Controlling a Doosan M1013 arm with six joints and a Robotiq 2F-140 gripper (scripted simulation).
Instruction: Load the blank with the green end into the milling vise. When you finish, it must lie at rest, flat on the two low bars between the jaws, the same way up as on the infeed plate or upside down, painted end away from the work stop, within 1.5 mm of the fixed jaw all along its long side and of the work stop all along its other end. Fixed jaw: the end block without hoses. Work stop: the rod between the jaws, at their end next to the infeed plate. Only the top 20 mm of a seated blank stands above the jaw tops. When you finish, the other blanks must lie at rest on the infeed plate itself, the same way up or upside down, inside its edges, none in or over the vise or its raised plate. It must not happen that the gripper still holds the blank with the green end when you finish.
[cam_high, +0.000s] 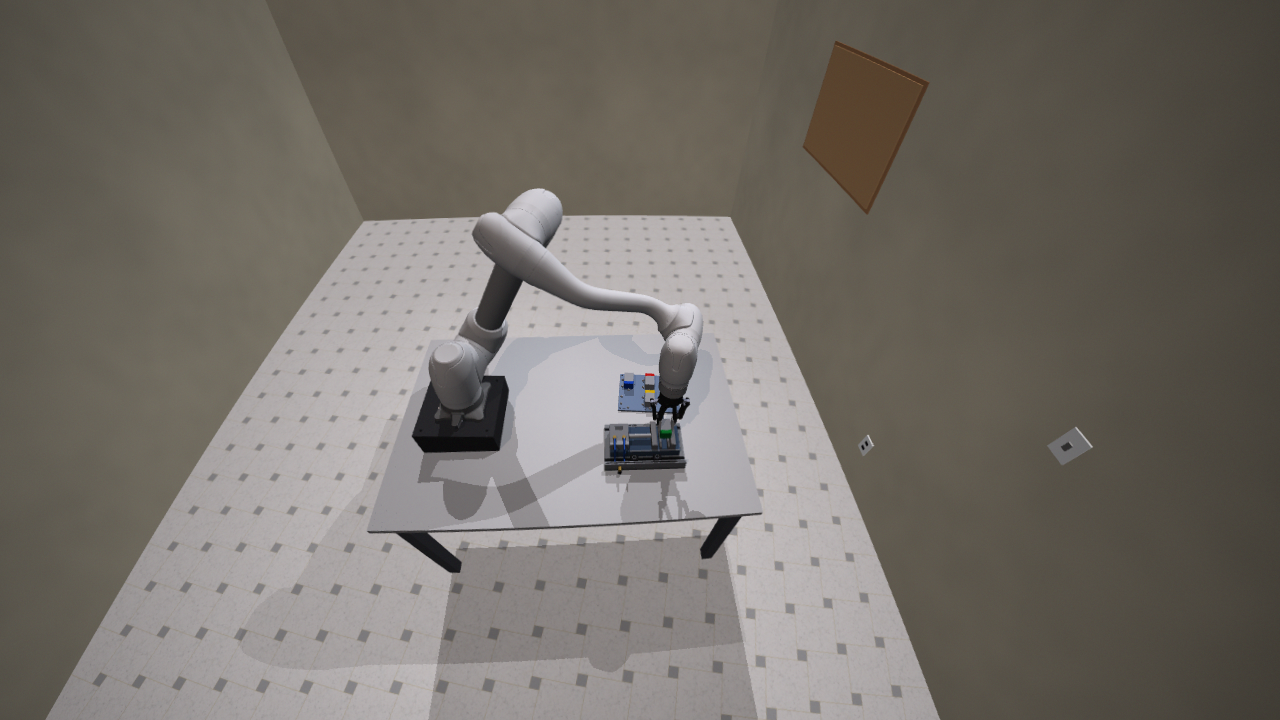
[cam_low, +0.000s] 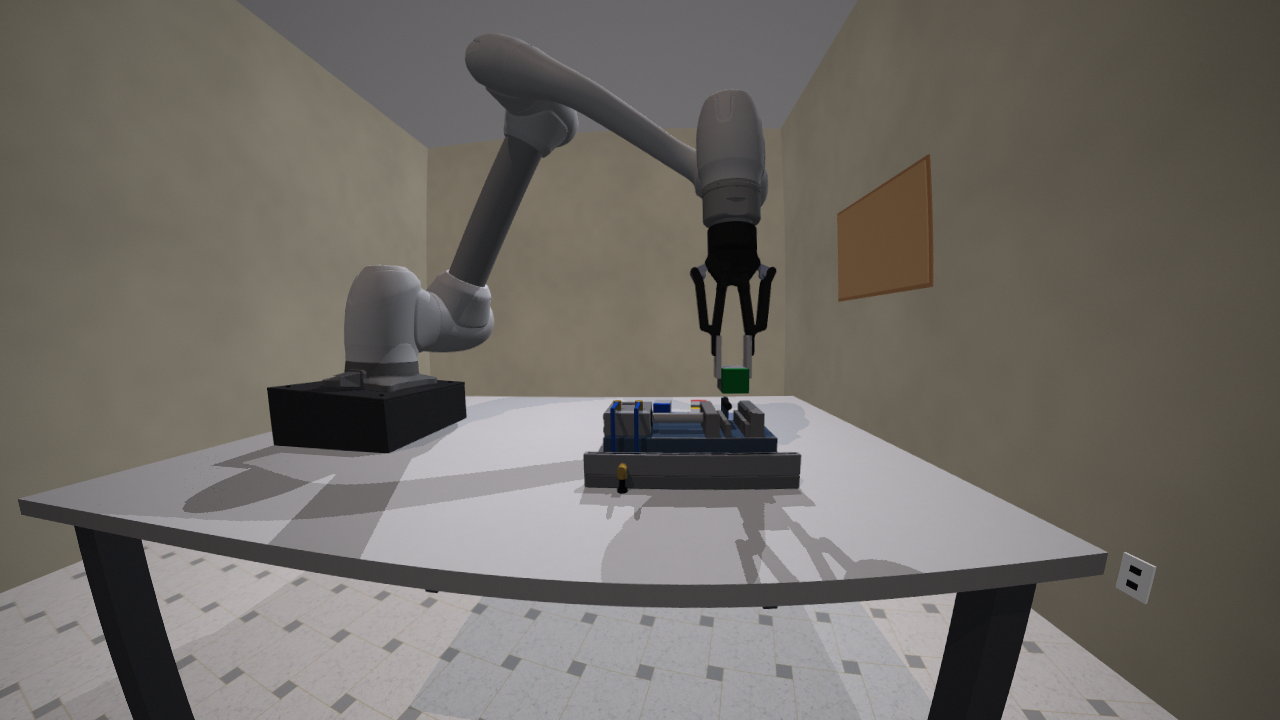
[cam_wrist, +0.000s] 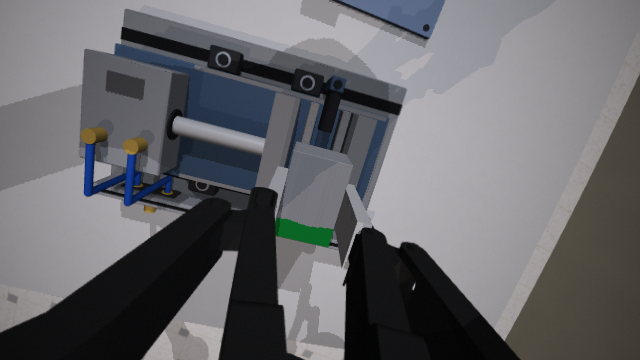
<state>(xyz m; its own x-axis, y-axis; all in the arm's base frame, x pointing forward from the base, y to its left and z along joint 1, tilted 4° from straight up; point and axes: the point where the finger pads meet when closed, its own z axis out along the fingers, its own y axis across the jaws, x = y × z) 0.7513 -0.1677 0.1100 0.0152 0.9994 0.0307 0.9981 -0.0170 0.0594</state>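
Gripper (cam_high: 666, 422) (cam_low: 733, 360) (cam_wrist: 311, 193) clamped on the blank with the green end (cam_high: 665, 430) (cam_low: 734, 380) (cam_wrist: 315, 187), held above the milling vise (cam_high: 642, 442) (cam_low: 689, 429) (cam_wrist: 225, 125) and apart from it. Wrist view: green end toward 6 o'clock on the blank; work stop (cam_wrist: 329, 112) at its 12 to 1 o'clock; hose-bearing block (cam_wrist: 132, 112) at 9 to 10 o'clock from it. Top view: infeed plate (cam_high: 634, 401) at 12 o'clock from the vise, with a blue-ended blank (cam_high: 628, 380) on its left part; red (cam_high: 649, 376) and yellow (cam_high: 649, 392) painted ends at 3 o'clock from that one.
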